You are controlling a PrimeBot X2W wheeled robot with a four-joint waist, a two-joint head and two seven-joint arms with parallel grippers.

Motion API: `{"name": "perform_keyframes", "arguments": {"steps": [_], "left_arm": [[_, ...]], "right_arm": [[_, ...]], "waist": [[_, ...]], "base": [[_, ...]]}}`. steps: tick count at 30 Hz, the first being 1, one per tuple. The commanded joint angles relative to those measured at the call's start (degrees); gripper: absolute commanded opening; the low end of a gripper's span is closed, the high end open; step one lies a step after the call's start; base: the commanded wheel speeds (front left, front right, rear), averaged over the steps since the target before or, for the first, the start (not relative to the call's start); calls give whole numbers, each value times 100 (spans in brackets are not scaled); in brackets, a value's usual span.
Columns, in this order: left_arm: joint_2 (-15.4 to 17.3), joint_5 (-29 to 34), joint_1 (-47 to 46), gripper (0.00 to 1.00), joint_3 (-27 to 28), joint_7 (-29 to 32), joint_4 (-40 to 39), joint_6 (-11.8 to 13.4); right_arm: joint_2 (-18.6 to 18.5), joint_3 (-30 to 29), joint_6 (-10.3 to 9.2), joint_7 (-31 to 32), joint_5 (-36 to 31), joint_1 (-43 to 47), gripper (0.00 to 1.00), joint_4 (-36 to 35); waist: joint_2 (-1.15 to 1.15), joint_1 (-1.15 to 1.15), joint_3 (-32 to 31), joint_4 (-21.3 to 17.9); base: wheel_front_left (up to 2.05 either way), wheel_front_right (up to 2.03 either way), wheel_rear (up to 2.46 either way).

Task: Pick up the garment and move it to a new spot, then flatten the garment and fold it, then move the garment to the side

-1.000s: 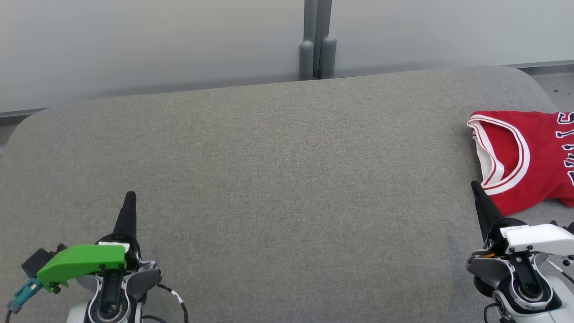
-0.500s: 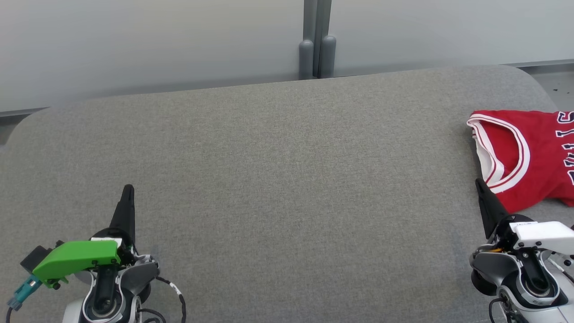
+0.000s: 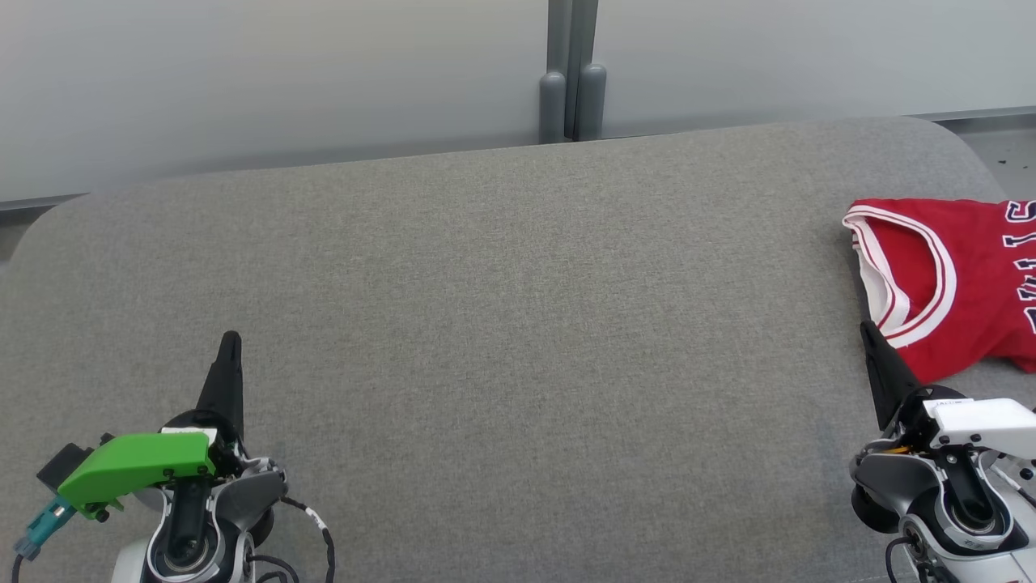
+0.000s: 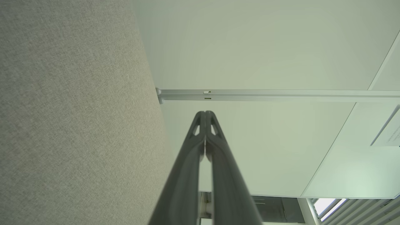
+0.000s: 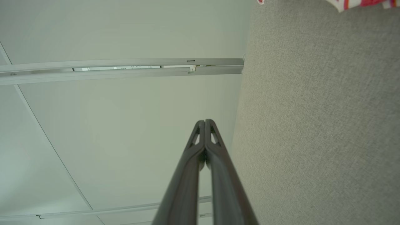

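Jaws, both: together, nothing held. I read the left gripper (image 3: 231, 344) as shut tip to tip. The left wrist view bears this out, its dark fingers (image 4: 187, 162) meeting at the tips. Right gripper (image 3: 871, 336): same state, fingers (image 5: 187, 168) pressed against each other, empty.

Wrists: green cover (image 3: 137, 474) on the left, white cover (image 3: 979, 417) on the right. Both sit low at the near edge of the head view.

Arm pose: both arms are drawn in close to me, one at each near corner, well apart, fingers pointing away toward the pale wall panels (image 3: 283, 81). In each wrist view the fingers run alongside the cushion, not down into it. I judge this a parked or ready stance.

Work surface: grey cushion (image 3: 518, 324), broad, with rounded far corners.

Garment (image 3: 983, 251): red jersey with white and dark trim, at the far right of the cushion. It lies fairly flat, its neckline opening toward the middle, and the picture's right edge cuts it off. The right fingertip shows just beside its near edge. I cannot tell whether they touch.

Task status, my judgement: no grip is on the jersey, and it lies off to one side. That fits a job finished and parked, or one not yet begun. With the rest of the jersey out of frame, I cannot check any fold. If unstarted, everything is left: pick up, relocate, flatten, fold, set aside.
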Motion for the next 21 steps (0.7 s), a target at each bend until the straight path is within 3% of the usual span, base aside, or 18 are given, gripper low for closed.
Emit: {"name": "perform_keyframes", "arguments": {"steps": [1, 21], "left_arm": [[1, -2, -83, 0, 12, 20, 13, -45], [2, -2, -80, 0, 11, 20, 8, -44]], "right_arm": [[-29, 15, 2, -40, 61, -49, 0, -12], [-138, 142, 2, -143, 160, -52, 0, -66]], "waist": [[0, 0, 0, 0], [0, 0, 1, 0]], "base": [[0, 0, 0], [0, 0, 0]]}}
